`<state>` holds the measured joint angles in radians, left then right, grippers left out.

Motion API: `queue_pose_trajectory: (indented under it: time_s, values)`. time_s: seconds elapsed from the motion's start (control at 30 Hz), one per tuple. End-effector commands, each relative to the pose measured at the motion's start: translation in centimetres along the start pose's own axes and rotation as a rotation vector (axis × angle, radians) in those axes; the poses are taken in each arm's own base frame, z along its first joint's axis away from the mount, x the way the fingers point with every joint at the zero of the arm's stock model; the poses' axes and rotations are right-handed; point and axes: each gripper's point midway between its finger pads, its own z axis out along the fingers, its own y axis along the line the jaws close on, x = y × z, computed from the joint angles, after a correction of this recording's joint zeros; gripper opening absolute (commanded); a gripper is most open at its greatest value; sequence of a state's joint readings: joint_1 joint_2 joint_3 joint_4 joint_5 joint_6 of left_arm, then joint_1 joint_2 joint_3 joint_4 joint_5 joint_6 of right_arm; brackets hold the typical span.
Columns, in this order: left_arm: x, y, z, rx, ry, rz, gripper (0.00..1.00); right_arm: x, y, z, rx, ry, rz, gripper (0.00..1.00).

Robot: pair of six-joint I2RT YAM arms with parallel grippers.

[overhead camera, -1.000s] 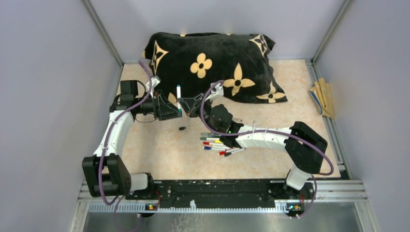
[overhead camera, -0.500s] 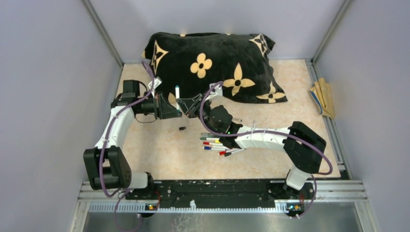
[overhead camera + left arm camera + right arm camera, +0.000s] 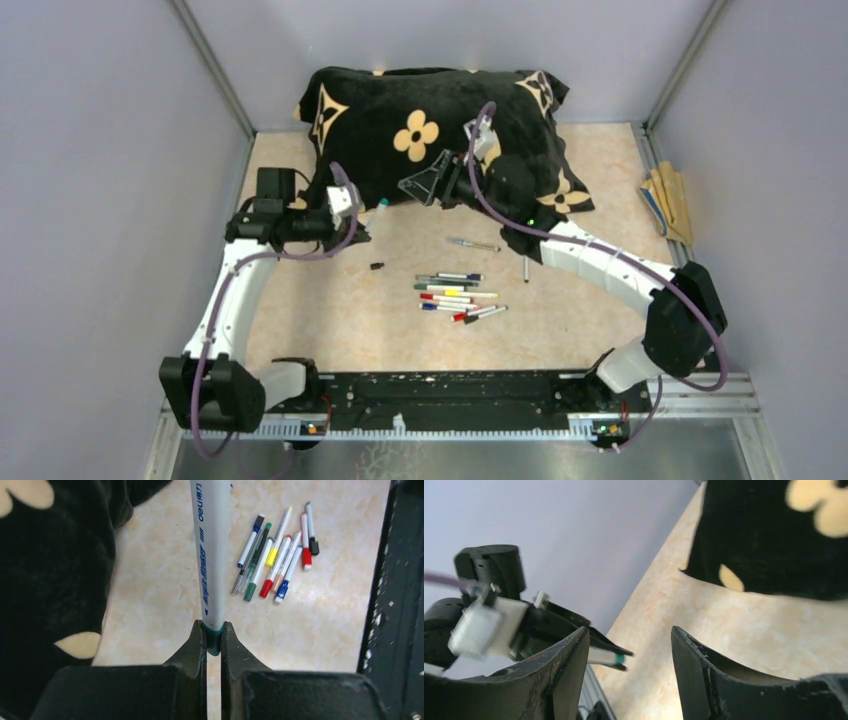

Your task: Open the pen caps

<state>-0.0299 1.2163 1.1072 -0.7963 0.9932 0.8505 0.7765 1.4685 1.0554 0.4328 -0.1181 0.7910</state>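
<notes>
My left gripper (image 3: 214, 639) is shut on the green end of a white-barrelled pen (image 3: 210, 555), which points towards the wrist camera. In the top view that left gripper (image 3: 368, 214) and its pen (image 3: 381, 206) sit at the pillow's near left corner. My right gripper (image 3: 408, 188) hangs open and empty over the pillow's front edge, to the right of the pen. From the right wrist, its open gripper (image 3: 629, 640) frames the pen's green end (image 3: 618, 658). Several capped pens (image 3: 452, 295) lie in a row mid-table. One small black pen cap (image 3: 377, 266) lies loose.
A black pillow (image 3: 450, 130) with cream flowers fills the back of the table. Two single pens (image 3: 474, 244) (image 3: 526, 268) lie apart from the row. A folded tan cloth lies at the right edge. Grey walls close in both sides.
The right gripper opened, let go of the pen and pulled back up and right over the pillow. The left gripper shut on the pen's green end and swung it from upright to lying lower.
</notes>
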Motion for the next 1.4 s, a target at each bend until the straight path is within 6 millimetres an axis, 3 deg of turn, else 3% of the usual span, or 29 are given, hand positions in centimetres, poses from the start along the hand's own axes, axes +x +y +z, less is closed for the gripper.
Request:
queue_pose_trajectory:
  time_s: [0.0, 0.13, 0.3, 0.83, 0.93, 1.23, 1.37]
  values:
    - [2.2, -0.7, 0.6, -0.014, 0.155, 0.318, 0.00, 3.1, 4.0, -0.9, -0.153, 0.370, -0.093, 0.61]
    - [2.9, -1.7, 1.1, 0.000, 0.231, 0.465, 0.00, 4.8, 4.7, -1.1, -0.215, 0.528, -0.080, 0.62]
    - [3.0, -1.3, 0.7, -0.019, 0.283, 0.571, 0.00, 6.8, 3.1, -1.1, -0.173, 0.642, -0.070, 0.62]
    - [3.4, -1.0, 1.1, -0.022, 0.332, 0.648, 0.00, 11.3, 3.6, -1.6, -0.226, 0.784, -0.029, 0.60]
    - [3.2, -1.0, 1.1, -0.027, 0.331, 0.665, 0.00, 11.9, 3.5, -1.5, -0.231, 0.800, -0.018, 0.56]
    - [3.2, -2.3, 1.1, 0.040, 0.334, 0.739, 0.00, 13.0, 2.8, -0.5, -0.229, 0.814, 0.024, 0.29]
    - [3.2, -2.7, 1.1, 0.061, 0.334, 0.787, 0.00, 13.6, 2.4, -0.5, -0.225, 0.833, 0.040, 0.10]
